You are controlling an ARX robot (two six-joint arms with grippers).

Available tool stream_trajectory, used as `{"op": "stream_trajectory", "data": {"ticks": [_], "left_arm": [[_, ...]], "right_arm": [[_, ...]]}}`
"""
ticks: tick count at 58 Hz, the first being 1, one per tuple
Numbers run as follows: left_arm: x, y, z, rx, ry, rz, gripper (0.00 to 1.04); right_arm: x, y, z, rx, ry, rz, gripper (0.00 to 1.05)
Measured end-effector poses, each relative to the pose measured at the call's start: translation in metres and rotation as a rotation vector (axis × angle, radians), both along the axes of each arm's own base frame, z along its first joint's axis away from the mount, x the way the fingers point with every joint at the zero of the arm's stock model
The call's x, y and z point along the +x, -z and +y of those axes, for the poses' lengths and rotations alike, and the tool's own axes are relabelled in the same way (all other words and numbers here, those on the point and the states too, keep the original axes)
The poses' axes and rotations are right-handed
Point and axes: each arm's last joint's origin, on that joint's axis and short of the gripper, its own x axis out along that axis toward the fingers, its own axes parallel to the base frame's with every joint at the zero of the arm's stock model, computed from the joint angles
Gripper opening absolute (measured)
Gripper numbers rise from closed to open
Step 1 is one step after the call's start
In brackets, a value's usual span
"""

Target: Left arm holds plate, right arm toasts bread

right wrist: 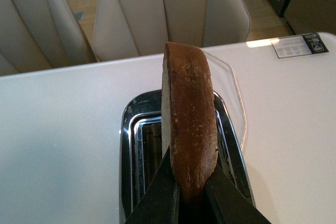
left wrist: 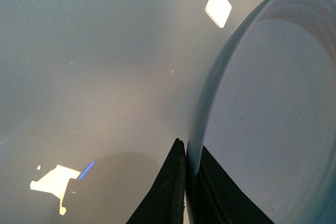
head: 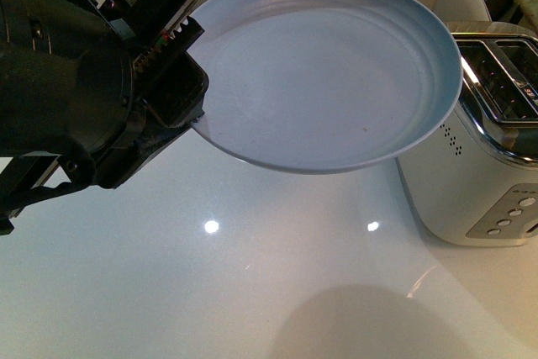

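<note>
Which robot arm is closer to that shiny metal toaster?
Right. The right gripper holds the brown bread slice directly over the silver toaster. The left gripper clamps the pale blue round plate, which lies between it and the toaster.

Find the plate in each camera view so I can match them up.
Front view: the plate fills the upper middle, its left rim pinched by the left gripper.
Left wrist view: the plate close up, seen at a slant, rim between the black fingers.
Right wrist view: not in it; the right gripper holds bread over the toaster.
Shared landmark: the white table shows in all three.
</note>
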Motion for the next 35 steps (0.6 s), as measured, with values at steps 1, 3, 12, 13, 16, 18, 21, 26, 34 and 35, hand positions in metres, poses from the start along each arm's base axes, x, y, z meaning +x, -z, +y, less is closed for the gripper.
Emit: {"op": "stream_trajectory", "data": {"ticks": [1,3,12,13,16,18,21,26,34,35], "left_arm": [[0.000,0.000,0.000,0.000,0.000,0.000,0.03],[0.000,0.000,0.000,0.000,0.000,0.000,0.03],[0.000,0.000,0.000,0.000,0.000,0.000,0.03],[0.000,0.000,0.000,0.000,0.000,0.000,0.03],[0.000,0.000,0.000,0.000,0.000,0.000,0.03],[0.000,0.000,0.000,0.000,0.000,0.000,0.03],[0.000,0.000,0.000,0.000,0.000,0.000,0.03],[0.000,0.000,0.000,-0.001,-0.001,0.000,0.03],[0.000,0.000,0.000,-0.001,-0.001,0.001,0.03],[0.000,0.000,0.000,-0.001,-0.001,0.001,0.03]], "right_arm": [[0.001,0.001,0.001,-0.002,-0.004,0.005,0.03],[0.003,0.003,0.003,-0.005,-0.009,0.012,0.03],[0.008,0.012,0.009,-0.018,-0.019,0.041,0.03],[0.009,0.013,0.009,-0.019,-0.019,0.044,0.03],[0.010,0.015,0.011,-0.021,-0.022,0.051,0.03],[0.011,0.016,0.012,-0.022,-0.022,0.052,0.03],[0.012,0.017,0.013,-0.022,-0.024,0.055,0.03],[0.013,0.019,0.014,-0.023,-0.027,0.056,0.03],[0.014,0.022,0.016,-0.024,-0.031,0.055,0.03],[0.014,0.022,0.016,-0.024,-0.030,0.056,0.03]]}}
